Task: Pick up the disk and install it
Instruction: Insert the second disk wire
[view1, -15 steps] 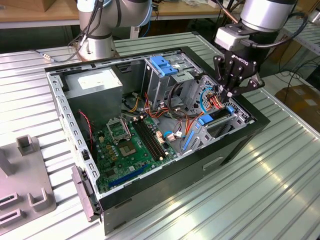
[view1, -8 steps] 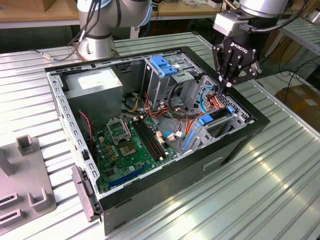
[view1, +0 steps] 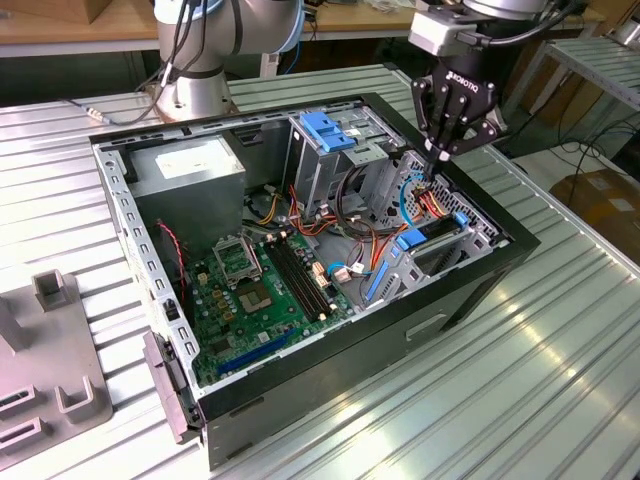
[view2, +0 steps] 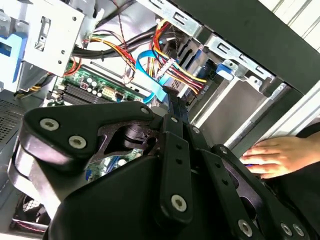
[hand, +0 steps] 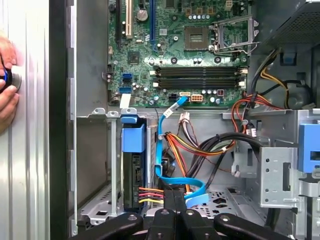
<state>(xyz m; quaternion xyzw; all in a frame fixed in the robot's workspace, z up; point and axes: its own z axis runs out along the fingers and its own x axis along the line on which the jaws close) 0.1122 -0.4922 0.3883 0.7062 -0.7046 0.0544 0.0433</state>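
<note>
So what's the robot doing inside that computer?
The robot's hand hangs over the open computer case, right above a bundle of coloured cables. Its fingers are closed together, and I can't see anything held between them. Beside the cables, what looks like the disk, dark with a blue rail, stands in the bay at the case's edge. A person's hand rests on the table just outside the case.

The disk stands on edge inside a bay of the drive cage, its dark narrow side showing. A blue plastic rail caps one end, and coloured wires plug into the other.
</note>
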